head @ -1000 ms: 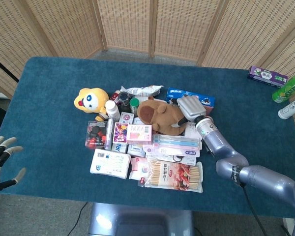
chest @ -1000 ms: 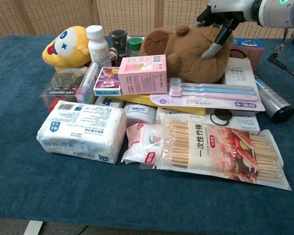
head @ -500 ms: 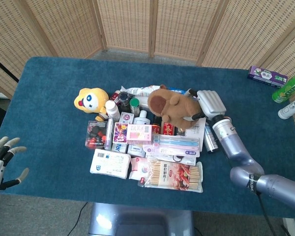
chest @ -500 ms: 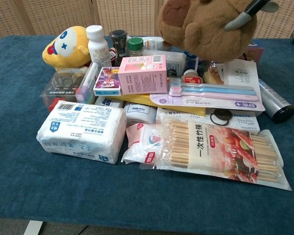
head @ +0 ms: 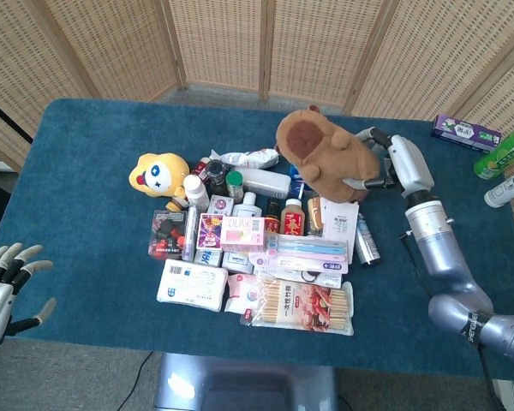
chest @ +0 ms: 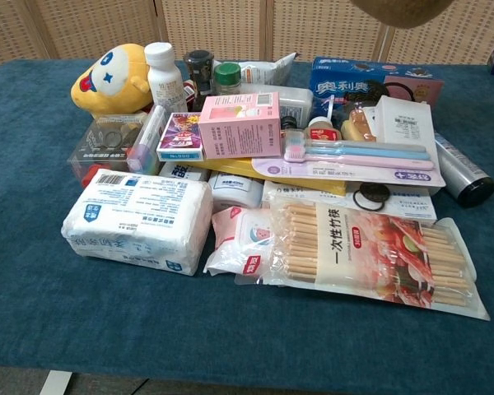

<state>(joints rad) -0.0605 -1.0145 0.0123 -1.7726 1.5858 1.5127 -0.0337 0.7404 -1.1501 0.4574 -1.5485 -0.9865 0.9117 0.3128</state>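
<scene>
Brown plush bear (head: 325,160) sits in my right hand (head: 392,167), fingers wrapped round its rear end, lifted clear above the far side of the pile; its long axis runs roughly sideways from the hand, head end with the dark patch pointing toward my left and slightly away from me. Directly under and just left of the hand lie the blue biscuit box (chest: 370,78) and the white leaflet (head: 337,214). My left hand (head: 4,287) hovers over the table's left edge, by the near corner, fingers spread, holding nothing, well apart from the yellow plush toy (head: 158,174).
</scene>
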